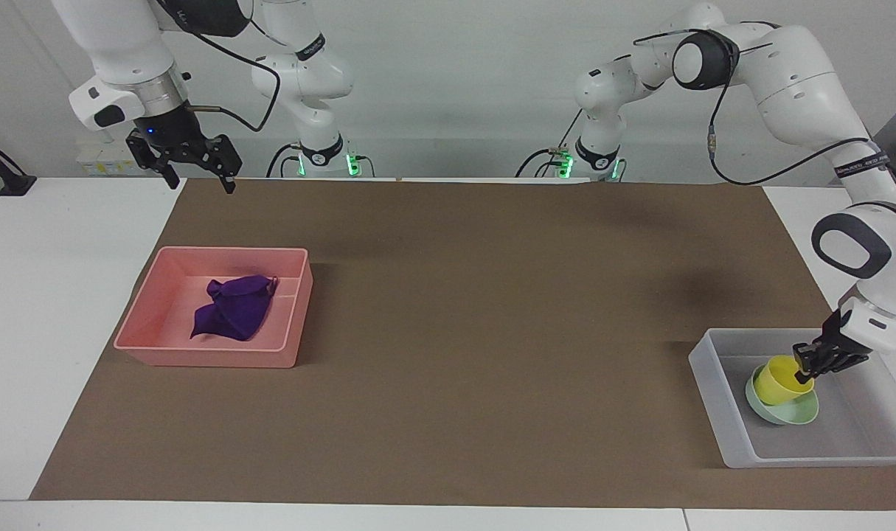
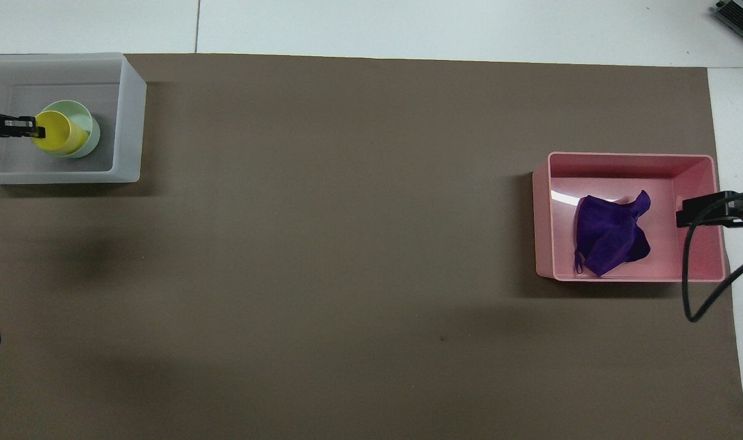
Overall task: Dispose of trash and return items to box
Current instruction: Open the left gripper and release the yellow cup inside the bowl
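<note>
The yellow cup (image 1: 781, 380) stands tilted inside the mint-green bowl (image 1: 796, 414), which lies in the translucent box (image 1: 707, 380) at the left arm's end of the table. My left gripper (image 1: 807, 363) is shut on the cup's rim. In the overhead view the cup (image 2: 56, 133) covers much of the bowl (image 2: 85, 129) inside the box (image 2: 130, 116), with the left gripper (image 2: 36, 128) at the rim. The purple rag (image 1: 230, 316) lies crumpled in the pink tray (image 1: 212, 358). My right gripper (image 1: 202, 183) is open and empty, raised in the air and waiting.
The pink tray (image 2: 628, 160) with the rag (image 2: 609, 235) sits toward the right arm's end of the brown mat. The right gripper's tip (image 2: 683, 217) and its cable overlap the tray's edge in the overhead view.
</note>
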